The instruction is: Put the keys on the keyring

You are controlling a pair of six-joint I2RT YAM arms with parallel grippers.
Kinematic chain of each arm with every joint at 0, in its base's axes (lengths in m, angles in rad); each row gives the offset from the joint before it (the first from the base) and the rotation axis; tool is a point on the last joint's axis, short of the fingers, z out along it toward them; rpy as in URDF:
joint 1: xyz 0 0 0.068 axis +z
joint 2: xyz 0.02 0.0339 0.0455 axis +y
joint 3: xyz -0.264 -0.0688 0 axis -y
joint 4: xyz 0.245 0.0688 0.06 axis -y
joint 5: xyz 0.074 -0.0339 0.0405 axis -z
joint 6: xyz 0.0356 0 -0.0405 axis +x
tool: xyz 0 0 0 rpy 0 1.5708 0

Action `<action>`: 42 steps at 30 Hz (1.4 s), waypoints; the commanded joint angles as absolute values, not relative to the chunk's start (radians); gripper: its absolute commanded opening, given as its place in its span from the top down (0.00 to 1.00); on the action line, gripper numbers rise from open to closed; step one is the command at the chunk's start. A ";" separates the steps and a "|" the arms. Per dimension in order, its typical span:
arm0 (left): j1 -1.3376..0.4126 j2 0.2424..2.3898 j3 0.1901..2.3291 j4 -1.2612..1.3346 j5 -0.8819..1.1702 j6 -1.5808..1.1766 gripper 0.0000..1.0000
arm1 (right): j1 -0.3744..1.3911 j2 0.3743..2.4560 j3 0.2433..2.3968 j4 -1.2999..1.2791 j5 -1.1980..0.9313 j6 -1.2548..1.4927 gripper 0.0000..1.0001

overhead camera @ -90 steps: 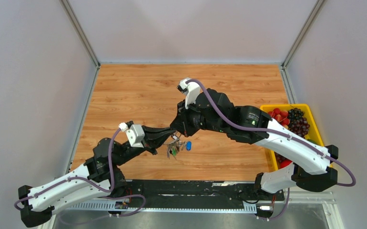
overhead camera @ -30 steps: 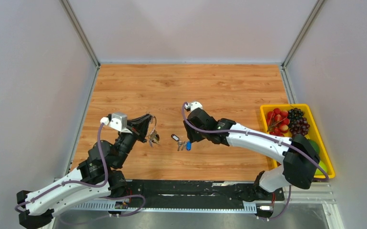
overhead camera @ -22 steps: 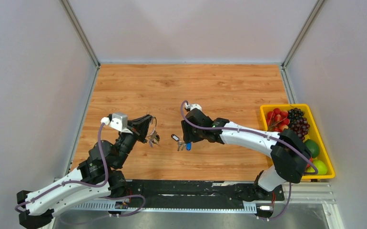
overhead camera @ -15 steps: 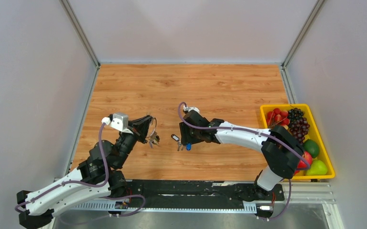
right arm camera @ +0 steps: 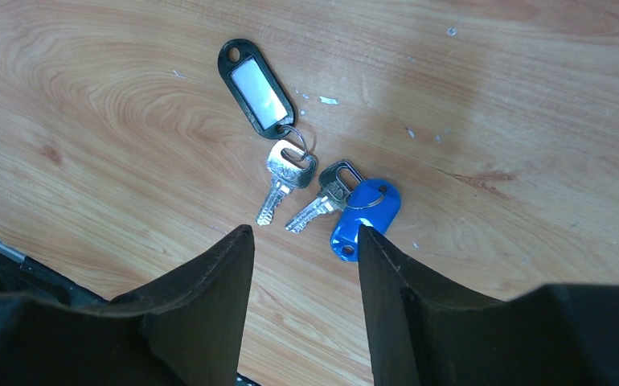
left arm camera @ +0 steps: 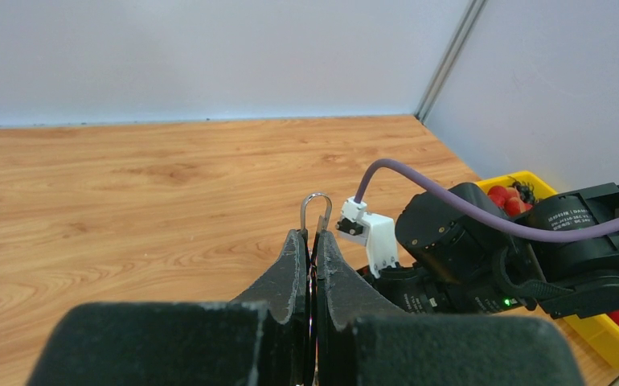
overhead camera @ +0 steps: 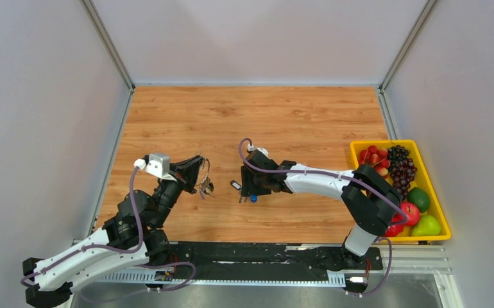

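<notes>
Two keys (right arm camera: 280, 183), blades toward right tool (right arm camera: 305, 233)

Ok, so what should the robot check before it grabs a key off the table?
1. Is the right tool open: ok.
2. Do the blue-tag key and the black-tag key lie just in front of it: ok.
3. Do those two keys lie apart: cannot tell, they are very close.
4. Is the left tool shut on the keyring: ok.
5. Is the keyring's gap open for threading: cannot tell.
</notes>
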State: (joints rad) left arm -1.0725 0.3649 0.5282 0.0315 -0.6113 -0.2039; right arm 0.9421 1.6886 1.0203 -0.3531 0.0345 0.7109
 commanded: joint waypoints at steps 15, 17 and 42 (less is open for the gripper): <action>-1.071 0.346 0.529 0.070 -0.603 -0.215 1.00 | 0.893 1.726 1.019 -0.289 0.037 0.813 0.52; -1.072 0.348 0.529 0.071 -0.603 -0.213 1.00 | 0.886 1.730 1.019 -0.287 0.031 0.811 0.52; -1.071 0.349 0.524 0.074 -0.608 -0.207 1.00 | 0.881 1.753 1.013 -0.276 0.017 0.794 0.86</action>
